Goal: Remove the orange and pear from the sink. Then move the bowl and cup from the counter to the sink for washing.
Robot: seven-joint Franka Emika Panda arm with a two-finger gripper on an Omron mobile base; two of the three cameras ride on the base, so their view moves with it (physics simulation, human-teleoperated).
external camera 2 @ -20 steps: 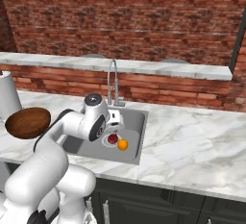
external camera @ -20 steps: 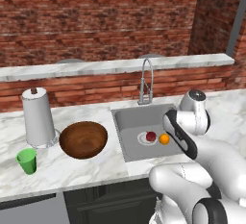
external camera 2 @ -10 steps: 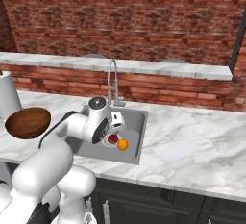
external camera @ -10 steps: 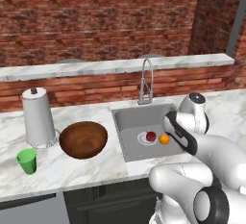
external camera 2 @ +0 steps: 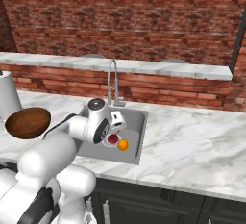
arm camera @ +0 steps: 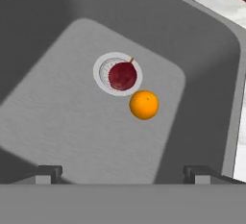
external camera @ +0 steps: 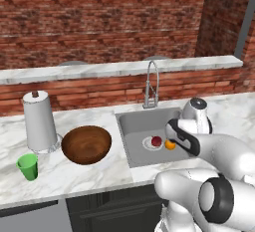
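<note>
On the left end of the white marble tabletop (external camera: 74,176) stands the small green cup (external camera: 28,167), and just behind it is a white paper towel roll (external camera: 40,122) on its holder. Beside the roll, to the right, sits the large brown wooden bowl (external camera: 86,144), upright and close to the left rim of the sink (external camera: 130,126). The sink is a grey basin let into the tabletop, with a tall curved steel tap (external camera: 152,83) at its back edge, before the brick wall (external camera: 99,27) and its marble ledge (external camera: 114,68). Inside the basin the dark red pear (arm camera: 123,75) lies on the round white-rimmed drain (arm camera: 101,71), its thin stem pointing away from the orange. The orange (arm camera: 143,105) rests on the sink floor just beside the pear, very near the drain rim; whether the two fruits touch I cannot tell. In the left base view the orange is to the right of the pear. The tool (arm camera: 123,172) hangs above the sink with its two dark fingertips (arm camera: 47,171) spread wide apart and nothing between them; both fruits lie apart from it on the basin floor. More to the right, the tabletop continues past the sink toward the brick corner.
</note>
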